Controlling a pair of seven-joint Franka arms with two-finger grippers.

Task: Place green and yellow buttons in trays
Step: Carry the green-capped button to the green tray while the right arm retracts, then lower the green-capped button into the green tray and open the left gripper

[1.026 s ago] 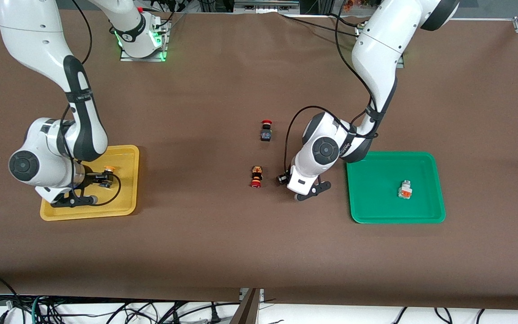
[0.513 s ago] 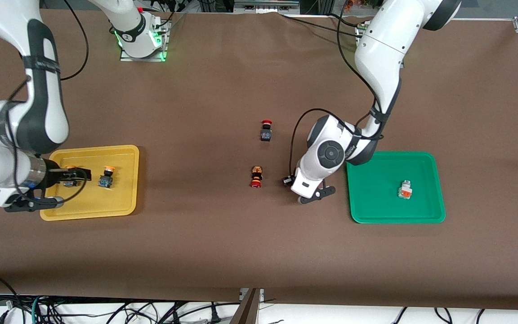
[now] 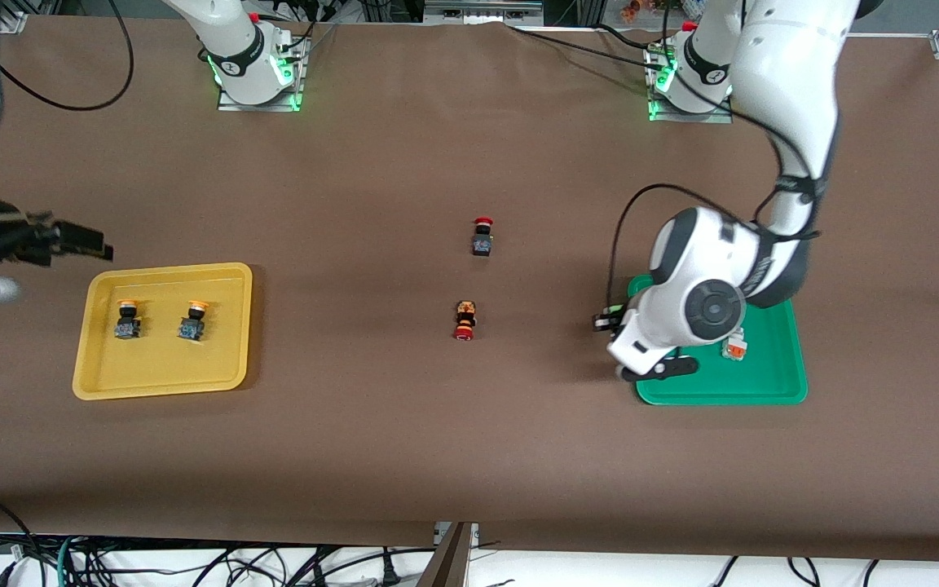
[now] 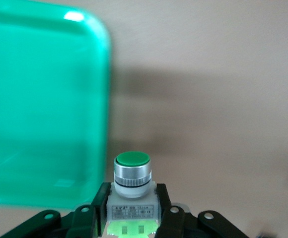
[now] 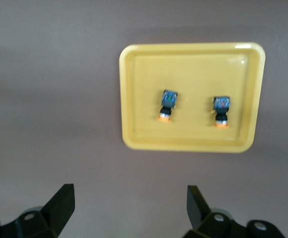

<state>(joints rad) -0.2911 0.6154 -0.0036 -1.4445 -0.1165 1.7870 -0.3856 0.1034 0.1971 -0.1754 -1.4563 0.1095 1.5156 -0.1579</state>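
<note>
The right tool (image 5: 126,206) hung open over bare brown bench (image 5: 49,89), its two dark fingers (image 5: 59,203) spread wide with nothing between them; the yellow tray (image 5: 191,145) lay at about one o'clock from it; two yellow-capped buttons (image 5: 168,105) (image 5: 221,110) lay side by side in that tray, apart, caps pointing toward the tool.

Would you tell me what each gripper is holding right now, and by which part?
The left gripper grips the green-capped button by its pale body, cap outward. The right gripper is open, holding nothing.
</note>
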